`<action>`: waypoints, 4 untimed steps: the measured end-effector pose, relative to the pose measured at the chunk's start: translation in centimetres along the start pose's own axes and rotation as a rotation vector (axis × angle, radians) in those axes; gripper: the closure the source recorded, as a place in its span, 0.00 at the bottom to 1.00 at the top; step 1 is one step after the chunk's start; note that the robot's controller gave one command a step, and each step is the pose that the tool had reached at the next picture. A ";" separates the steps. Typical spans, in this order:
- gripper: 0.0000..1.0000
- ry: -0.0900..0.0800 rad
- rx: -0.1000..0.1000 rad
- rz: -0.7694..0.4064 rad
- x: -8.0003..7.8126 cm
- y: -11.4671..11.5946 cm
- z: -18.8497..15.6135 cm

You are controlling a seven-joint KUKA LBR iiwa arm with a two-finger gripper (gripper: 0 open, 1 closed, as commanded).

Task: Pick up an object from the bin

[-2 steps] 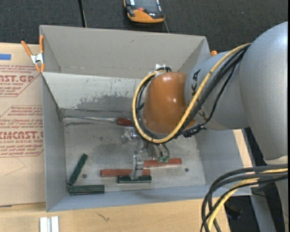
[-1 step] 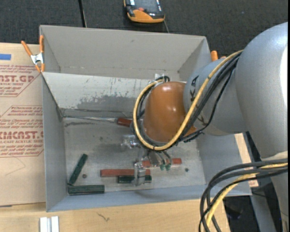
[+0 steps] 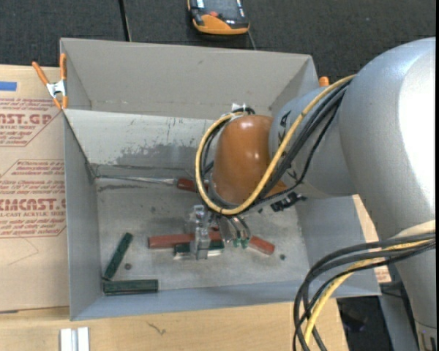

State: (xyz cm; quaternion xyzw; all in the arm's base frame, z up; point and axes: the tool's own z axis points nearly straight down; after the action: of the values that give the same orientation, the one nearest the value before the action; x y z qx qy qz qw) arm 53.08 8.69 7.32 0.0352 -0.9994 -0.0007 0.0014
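One red-brown bar (image 3: 164, 241), lengthwise left-right

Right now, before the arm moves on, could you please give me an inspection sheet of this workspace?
Surface: grey metal bin, floor scuffed.
Job's things: red-brown flat bar and small green piece lie by the hand, mid-floor.
Clutter: second red piece to its right; dark green bar and dark green block front-left; red-handled tool along the back.
Hand: low over the red-brown flat bar; whether it holds anything cannot be told.
Cables: yellow and black cables loop round the orange wrist cover.
Surroundings: orange-and-black device beyond the far wall.
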 end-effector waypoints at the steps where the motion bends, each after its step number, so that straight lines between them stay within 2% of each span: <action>1: 1.00 0.000 0.000 0.000 0.0 0.0 0.0; 2: 1.00 -0.015 -0.008 0.023 0.9 -3.3 -0.1; 3: 1.00 0.003 0.003 0.014 -0.4 -3.5 -4.5; 4: 1.00 -0.012 0.000 0.076 -0.2 -2.8 -5.0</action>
State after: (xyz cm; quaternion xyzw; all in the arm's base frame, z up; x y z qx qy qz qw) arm 53.45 5.90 12.36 -0.0027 -1.0000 -0.0010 -0.0046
